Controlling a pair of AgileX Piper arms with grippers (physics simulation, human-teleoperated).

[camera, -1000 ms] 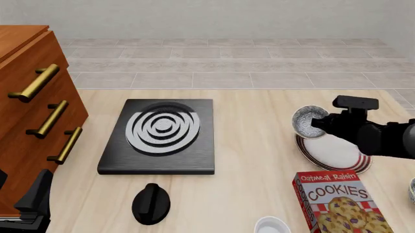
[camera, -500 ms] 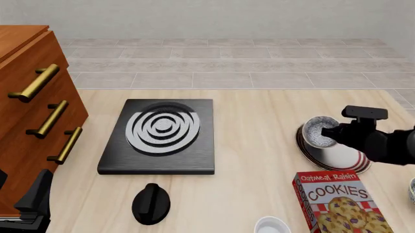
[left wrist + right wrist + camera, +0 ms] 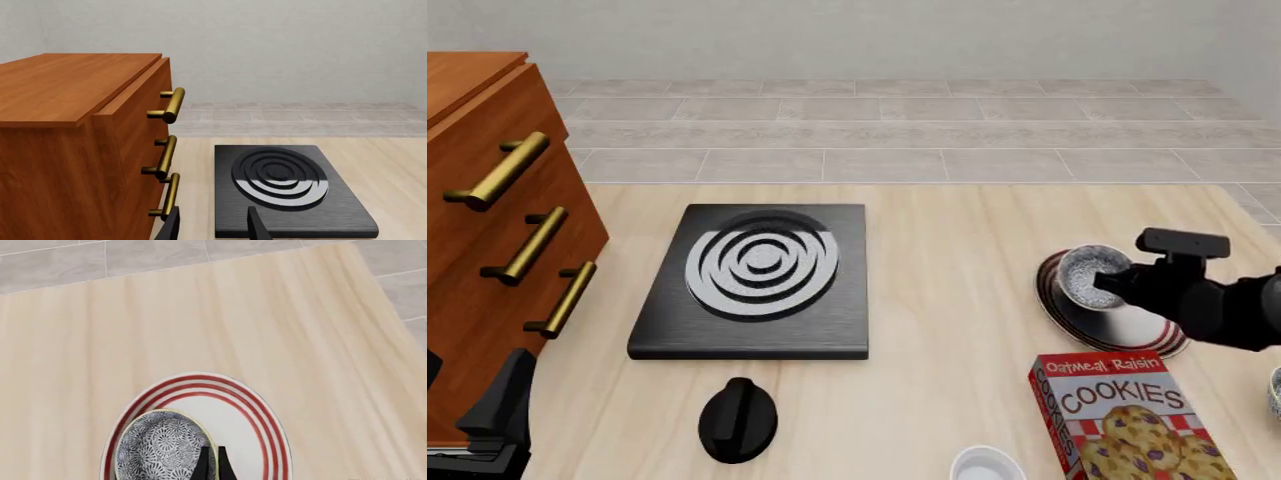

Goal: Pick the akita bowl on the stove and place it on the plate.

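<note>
Pinching the akita bowl [image 3: 163, 450] rim with my right gripper [image 3: 211, 460] over the plate [image 3: 267, 425]; an off-centre release could tip it.

Bare tabletop [image 3: 961, 270] between stove [image 3: 754, 283] and plate [image 3: 1121, 320]; cookie box [image 3: 1128, 420] crowds plate's near side.

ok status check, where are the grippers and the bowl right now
Right gripper shut on bowl rim, over the plate. Left gripper open, idle near stove. Cookie box beside plate, not blocking.
</note>
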